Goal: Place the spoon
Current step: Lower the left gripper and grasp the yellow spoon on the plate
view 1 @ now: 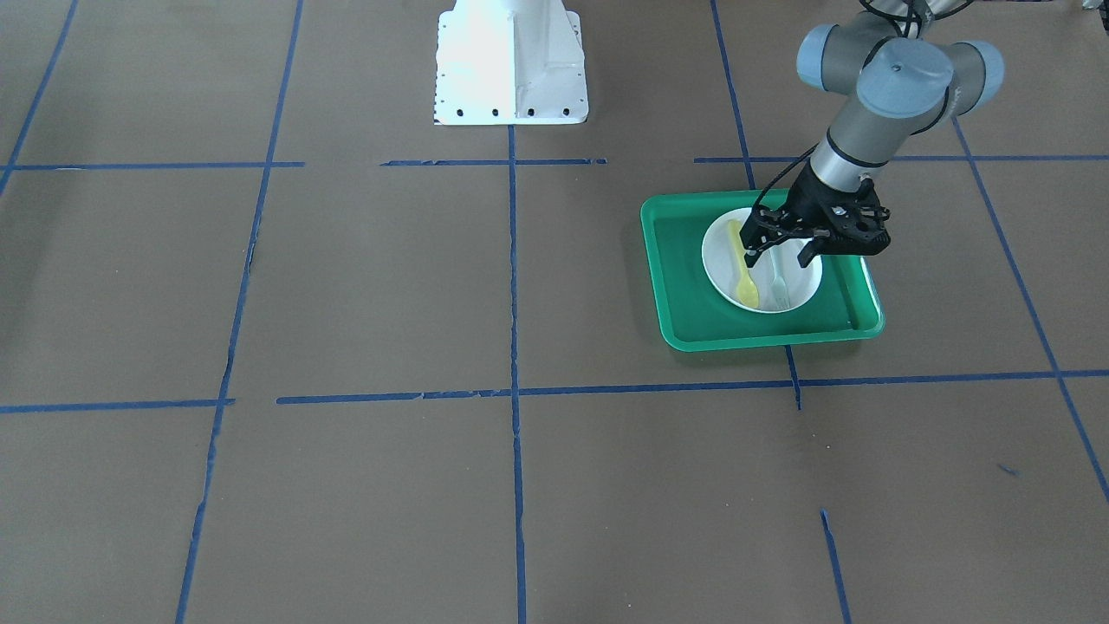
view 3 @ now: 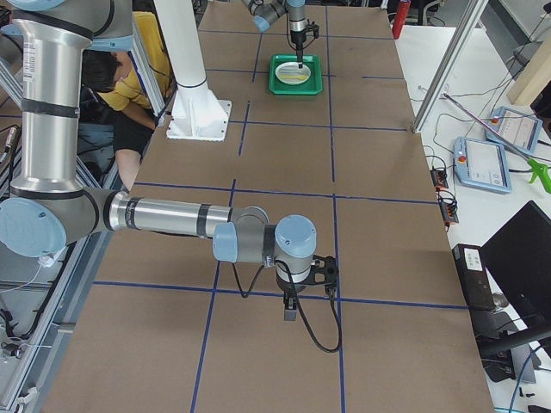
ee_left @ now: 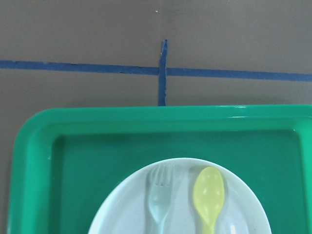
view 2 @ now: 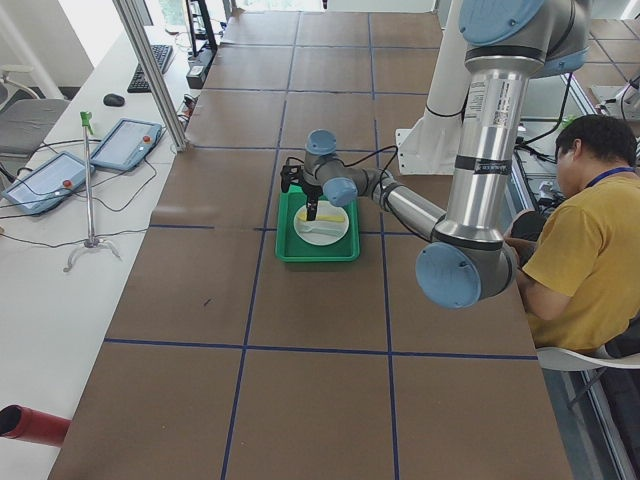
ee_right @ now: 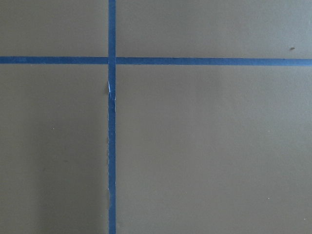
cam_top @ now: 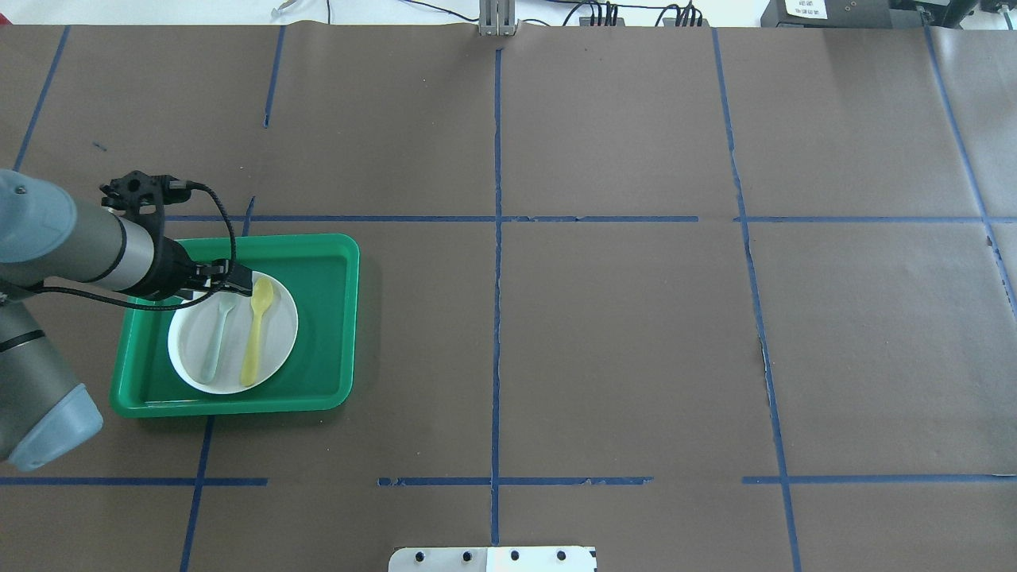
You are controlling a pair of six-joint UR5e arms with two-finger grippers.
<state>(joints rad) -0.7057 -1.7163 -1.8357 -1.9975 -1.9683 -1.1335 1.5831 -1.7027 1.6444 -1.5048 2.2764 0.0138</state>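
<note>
Seen from overhead, the left arm point(cam_top: 71, 246) is reaching in from the left edge of the bench point(cam_top: 636, 318). It is holding the left gripper point(view 1: 778, 257) over the far part of a green tray point(cam_top: 326, 318). That gripper is hanging with its fingers spread apart, released and grasping nothing. It is sitting above the ware rather than touching it.

The tray is lying flat on the brown bench, just on the robot's side of a blue tape line point(cam_top: 496, 318). A round white plate point(cam_top: 189, 338) is resting inside it, taking up only part of the tray floor. On the left half of the plate a pale translucent fork point(cam_top: 217, 338) is lying. Its tines are pointing away from the robot.

Just to the right of the fork the yellow spoon point(cam_top: 258, 330) is lying on the plate, roughly parallel to the fork and apart from it. Its oval bowl is pointing away from the robot and its slim handle is running back toward the plate's near rim. It is lying wholly within the plate, loose of the gripper.

Farther right, the blue tape is dividing the bench surface into squares. The right gripper point(view 3: 290, 315) is showing only in the side view from the robot's right. It is pointing down over a tape crossing well apart from the tray, and I cannot tell whether it is released or clenched.
</note>
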